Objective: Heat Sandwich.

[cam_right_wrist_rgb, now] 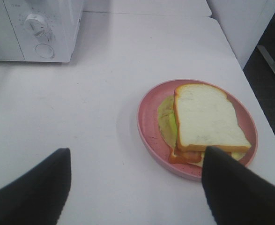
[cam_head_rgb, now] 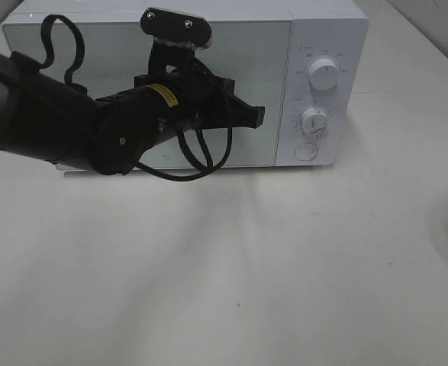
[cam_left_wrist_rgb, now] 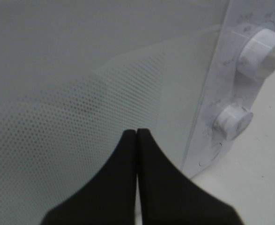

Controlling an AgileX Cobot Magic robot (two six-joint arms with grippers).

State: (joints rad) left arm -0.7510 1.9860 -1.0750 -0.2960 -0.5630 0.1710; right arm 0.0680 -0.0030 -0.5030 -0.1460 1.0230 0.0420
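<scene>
Black left gripper (cam_left_wrist_rgb: 136,140) nearest, jaws pressed together, empty, at closed white microwave (cam_head_rgb: 315,30) door. Right gripper (cam_right_wrist_rgb: 135,187) spread wide. White-bread lettuce sandwich (cam_right_wrist_rgb: 207,124) on round pink plate (cam_right_wrist_rgb: 149,131), plain only in right wrist view; overhead cuts plate at right edge.

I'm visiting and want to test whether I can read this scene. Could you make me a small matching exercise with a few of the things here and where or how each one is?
Things:
1. sandwich
2. left end effector
3. right end effector
4. microwave door

States:
A. closed tight, tips together, close to the glass
B. shut, with an arm in front of it
C. lying on a pink plate
D. wide open above the white table

Pairs: 1-C, 2-A, 3-D, 4-B
</scene>
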